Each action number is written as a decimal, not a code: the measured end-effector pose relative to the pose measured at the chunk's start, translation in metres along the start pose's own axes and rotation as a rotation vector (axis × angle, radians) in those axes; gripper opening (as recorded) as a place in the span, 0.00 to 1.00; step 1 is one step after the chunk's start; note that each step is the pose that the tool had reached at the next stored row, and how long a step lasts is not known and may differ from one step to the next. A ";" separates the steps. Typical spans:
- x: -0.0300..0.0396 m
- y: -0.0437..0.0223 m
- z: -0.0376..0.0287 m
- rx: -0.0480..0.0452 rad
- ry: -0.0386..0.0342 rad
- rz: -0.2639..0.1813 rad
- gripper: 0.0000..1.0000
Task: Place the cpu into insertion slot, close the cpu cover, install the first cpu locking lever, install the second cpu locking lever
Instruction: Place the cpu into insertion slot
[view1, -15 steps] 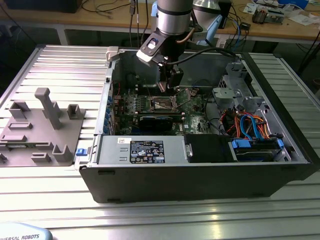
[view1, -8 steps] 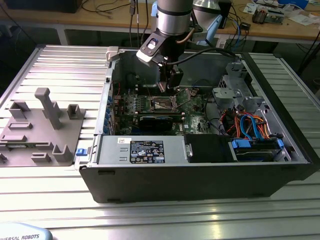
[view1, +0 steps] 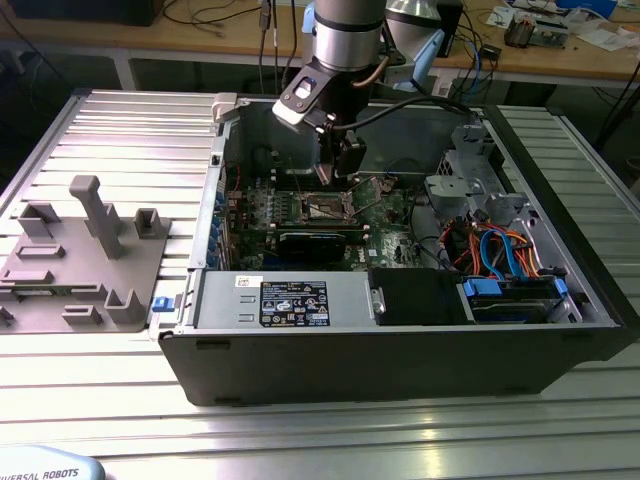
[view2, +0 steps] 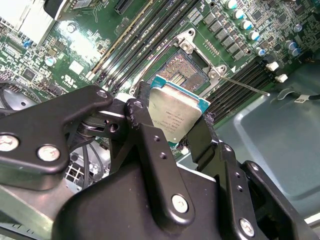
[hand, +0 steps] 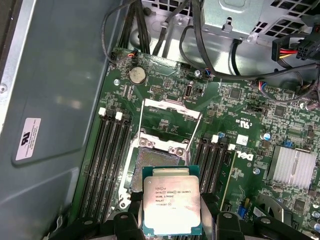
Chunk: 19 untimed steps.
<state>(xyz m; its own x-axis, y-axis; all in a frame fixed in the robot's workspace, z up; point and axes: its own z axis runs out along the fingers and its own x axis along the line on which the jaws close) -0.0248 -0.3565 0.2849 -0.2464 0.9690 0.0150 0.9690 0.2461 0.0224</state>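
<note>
Two-fingered, pinching the cpu (hand: 171, 200) with the gripper (hand: 172, 222) above the insertion slot (hand: 152, 162); calls for squaring up, lowering flat.

In first wrist view, part of insertion slot (hand: 150, 159) is covered by cpu (hand: 171, 204). In second wrist view, cpu (view2: 175, 110) sides are hidden behind gripper (view2: 172, 122) fingers (view2: 150, 145). In exterior view, arm (view1: 348, 40) is cropped at upper centre.
</note>
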 end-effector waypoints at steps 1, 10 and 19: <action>0.0000 0.0000 0.0001 0.0000 0.0000 0.001 0.54; 0.0000 0.0000 0.0004 -0.0001 -0.0002 0.005 0.54; 0.0000 0.0000 0.0010 -0.0002 -0.0003 0.012 0.54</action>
<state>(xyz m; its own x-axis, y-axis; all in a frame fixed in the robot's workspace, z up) -0.0248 -0.3565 0.2839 -0.2351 0.9718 0.0150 0.9718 0.2348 0.0224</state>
